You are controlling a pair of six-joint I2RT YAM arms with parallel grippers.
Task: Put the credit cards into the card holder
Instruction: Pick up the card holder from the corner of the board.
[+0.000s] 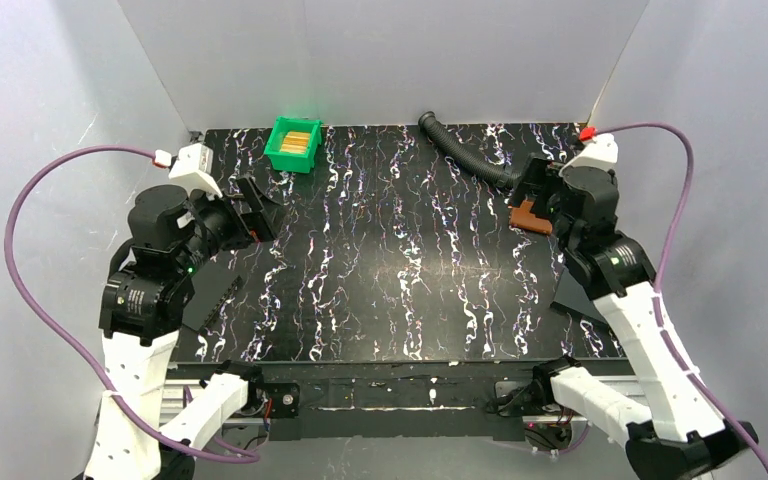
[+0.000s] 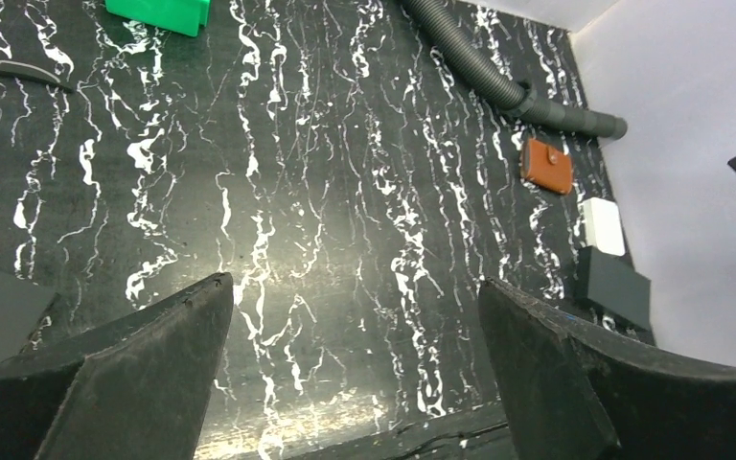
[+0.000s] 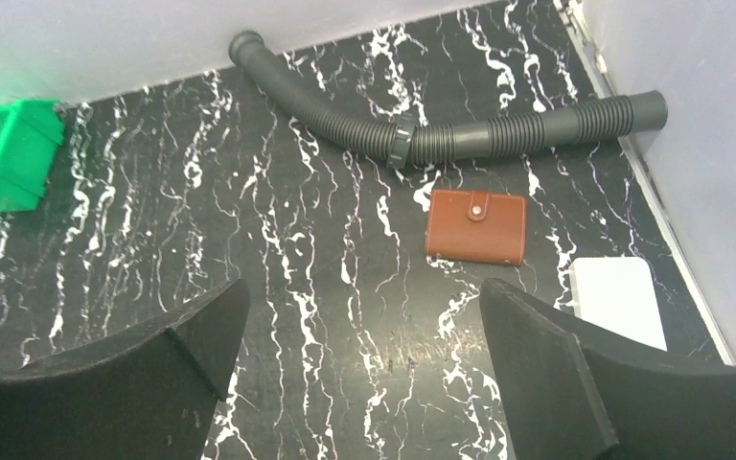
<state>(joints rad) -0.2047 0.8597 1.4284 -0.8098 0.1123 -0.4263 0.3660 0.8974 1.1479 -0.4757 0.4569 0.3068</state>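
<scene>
Hovering Apart: Both Grippers Empty, Cards in the Bin

Both arms hang above the black, white-veined surface (image 1: 390,280). The left gripper (image 1: 257,208) sits over the left side, its fingers (image 2: 134,374) spread wide with nothing between them. The right gripper (image 1: 532,188) is at the far right, equally wide apart and empty.

The credit cards (image 1: 299,139) show as an orange-yellow stack inside a green bin (image 1: 282,152) at the far edge, left of centre, close to the back wall. The card holder (image 3: 476,226) lies flat and closed on the far right of the surface, with its snap button showing on top, well apart from the bin. In the top view the right gripper covers part of it.

A grey corrugated hose (image 3: 441,139) runs from the back wall across to the right wall, just beyond the card holder; the right wrist view shows a strip of surface between the two. A pale rectangular plate (image 3: 618,302) lies near the holder, against the right wall, and a dark block (image 2: 613,286) sits just beside that plate. One flat black sheet (image 1: 210,290) lies by the left arm, and another black sheet (image 1: 578,300) lies by the right arm.
</scene>
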